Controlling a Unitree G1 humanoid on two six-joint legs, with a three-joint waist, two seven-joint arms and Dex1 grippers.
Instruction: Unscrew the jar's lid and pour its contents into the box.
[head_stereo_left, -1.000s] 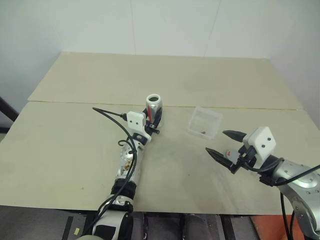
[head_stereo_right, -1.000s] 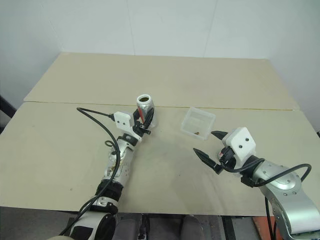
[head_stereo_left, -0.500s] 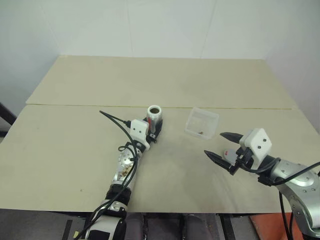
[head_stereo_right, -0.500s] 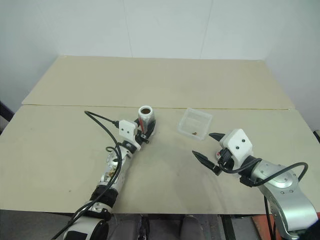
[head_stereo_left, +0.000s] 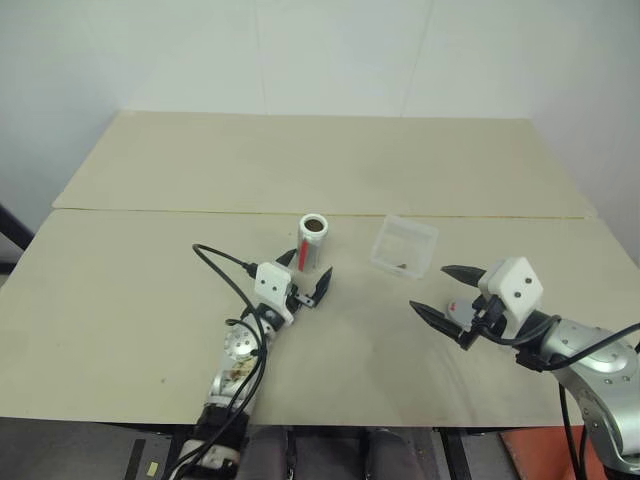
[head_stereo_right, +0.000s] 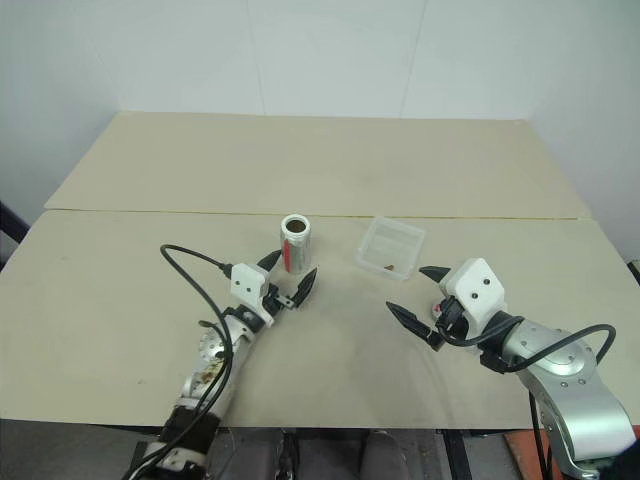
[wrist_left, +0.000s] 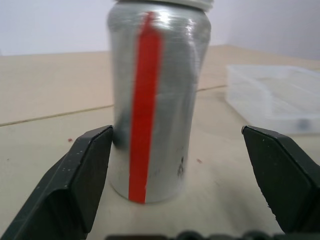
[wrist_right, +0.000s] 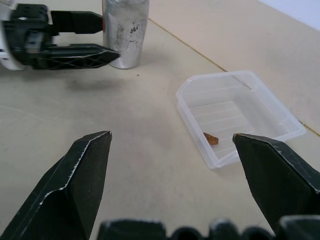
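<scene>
Jar (head_stereo_left: 314, 242) stands upright on the wooden table (head_stereo_left: 140, 280), near the seam between the two boards, mouth uncovered, red stripe facing the left gripper (head_stereo_left: 306, 281). Left gripper: fingers spread wide, holding nothing. The jar sits just beyond the fingertips and left of the middle of the gap between them; in the left wrist view the jar (wrist_left: 156, 100) fills the space ahead of the two black fingers (wrist_left: 75, 185), with table visible on either side, so no contact.

Box (head_stereo_left: 406, 246) lies on the table to the right of the jar, apart from it. One small brown bit (wrist_right: 210, 138) rests on the box floor near a wall.

Right gripper (head_stereo_left: 447, 291): fingers wide apart, empty, poised above the table just in front of the box, pointing toward the jar's side.
</scene>
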